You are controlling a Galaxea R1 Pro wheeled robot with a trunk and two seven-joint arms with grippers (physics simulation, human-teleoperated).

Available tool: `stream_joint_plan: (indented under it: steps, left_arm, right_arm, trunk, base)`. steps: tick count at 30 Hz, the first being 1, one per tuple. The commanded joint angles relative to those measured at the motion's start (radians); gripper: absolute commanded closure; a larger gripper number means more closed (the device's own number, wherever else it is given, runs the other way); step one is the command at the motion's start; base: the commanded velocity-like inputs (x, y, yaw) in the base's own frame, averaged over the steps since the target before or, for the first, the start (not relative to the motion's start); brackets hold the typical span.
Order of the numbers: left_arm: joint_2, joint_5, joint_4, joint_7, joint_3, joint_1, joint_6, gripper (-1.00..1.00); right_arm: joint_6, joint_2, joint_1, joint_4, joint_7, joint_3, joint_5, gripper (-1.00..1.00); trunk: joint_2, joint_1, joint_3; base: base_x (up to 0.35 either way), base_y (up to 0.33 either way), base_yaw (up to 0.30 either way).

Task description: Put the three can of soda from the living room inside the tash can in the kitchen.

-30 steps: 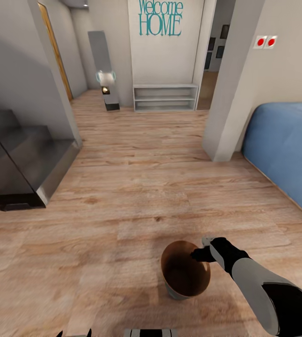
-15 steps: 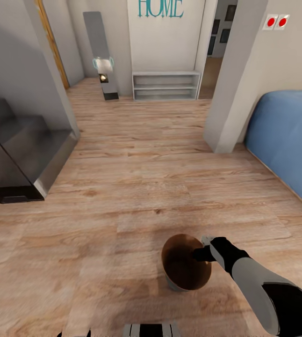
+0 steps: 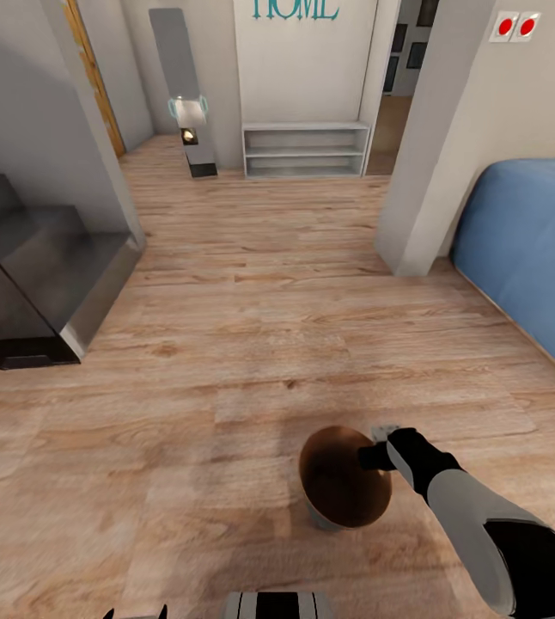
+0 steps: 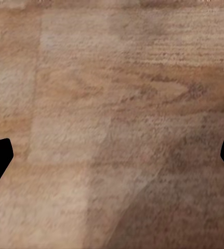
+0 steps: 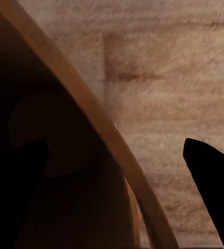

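The trash can (image 3: 344, 492), a round tapered bin with a brown inner wall, hangs low over the wood floor in front of me in the head view. My right gripper (image 3: 375, 456) is shut on its far-right rim. In the right wrist view the rim (image 5: 91, 116) runs between the two dark fingers of the gripper (image 5: 116, 150), one inside the bin and one outside. My left gripper (image 4: 112, 150) is open over bare floorboards with nothing between its fingers. The inside of the bin is dark, and the soda cans are out of view.
A blue sofa (image 3: 531, 249) stands at the right behind a grey wall corner (image 3: 419, 180). Dark steps (image 3: 28, 275) rise at the left. Straight ahead are a low grey shelf (image 3: 305, 151), a leaning grey panel (image 3: 181, 86) and an open doorway (image 3: 387, 103).
The whole picture has shifted as the camera moved forward and tilted down. The bin stays in my right gripper at the same spot before me.
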Motion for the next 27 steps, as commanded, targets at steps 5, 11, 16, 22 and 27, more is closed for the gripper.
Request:
stream_joint_plan:
  steps: [5, 11, 16, 22, 27]
  left_arm:
    - [0.001, 0.000, -0.002, -0.001, -0.001, 0.000, -0.001, -1.00]
    - [0.001, 0.001, -0.002, -0.001, -0.001, 0.000, -0.002, -1.00]
    - [0.001, 0.001, -0.002, -0.001, -0.001, 0.000, -0.001, -1.00]
    - [0.001, 0.001, -0.001, -0.001, -0.001, 0.000, -0.001, -1.00]
    - [0.001, -0.001, 0.001, 0.000, 0.000, 0.000, 0.001, -1.00]
  right_arm:
    - [0.001, 0.005, 0.001, 0.064, 0.001, -0.008, -0.030, 1.00]
    - [0.001, 0.006, 0.002, 0.064, 0.001, -0.007, -0.029, 1.00]
    - [0.001, 0.007, 0.002, 0.064, 0.001, -0.007, -0.030, 1.00]
    - [0.001, 0.007, 0.002, 0.064, 0.001, -0.007, -0.030, 1.00]
    - [0.001, 0.006, 0.001, 0.064, 0.001, -0.007, -0.030, 1.00]
  trunk:
    - [0.000, 0.001, 0.000]
    - [0.000, 0.001, 0.000]
    - [0.000, 0.001, 0.000]
    - [0.000, 0.001, 0.000]
    - [0.001, -0.001, 0.015]
  base:
    - [0.000, 0.000, 0.000]
    - [0.000, 0.000, 0.000]
    - [0.000, 0.000, 0.000]
    - [0.000, 0.000, 0.000]
    - [0.000, 0.000, 0.000]
